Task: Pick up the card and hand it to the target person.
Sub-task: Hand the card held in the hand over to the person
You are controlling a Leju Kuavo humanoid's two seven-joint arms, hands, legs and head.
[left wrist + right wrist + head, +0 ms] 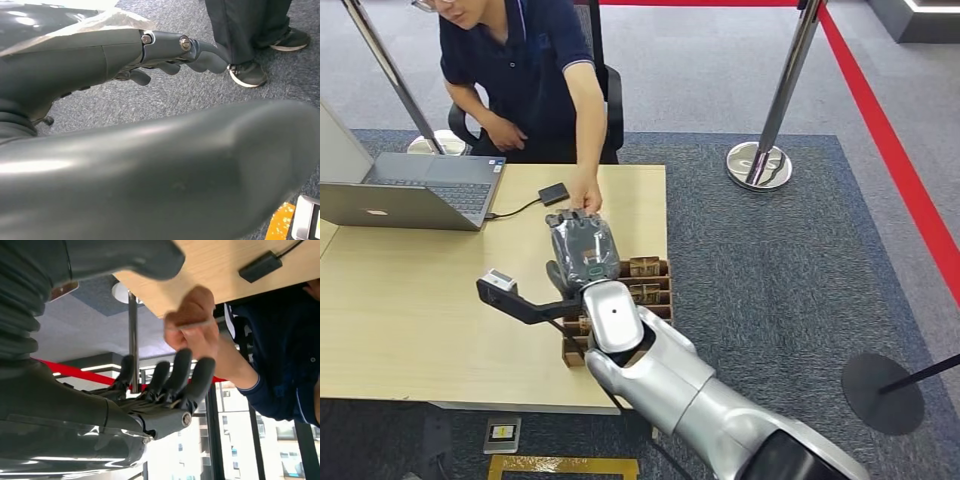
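My right hand reaches out over the wooden table, just beyond a wooden card rack. Its fingers are spread and its thumb stands apart, with nothing between them. The seated person's hand is right at my fingertips. In the right wrist view that person's hand pinches a thin pale card, seen edge-on, just off my fingers. My left hand hangs beside the body over grey carpet, fingers loosely extended and holding nothing.
A laptop sits at the table's far left, and a small black device on a cable lies near the person's hand. A stanchion base and a red belt stand to the right. Someone's shoes are on the carpet.
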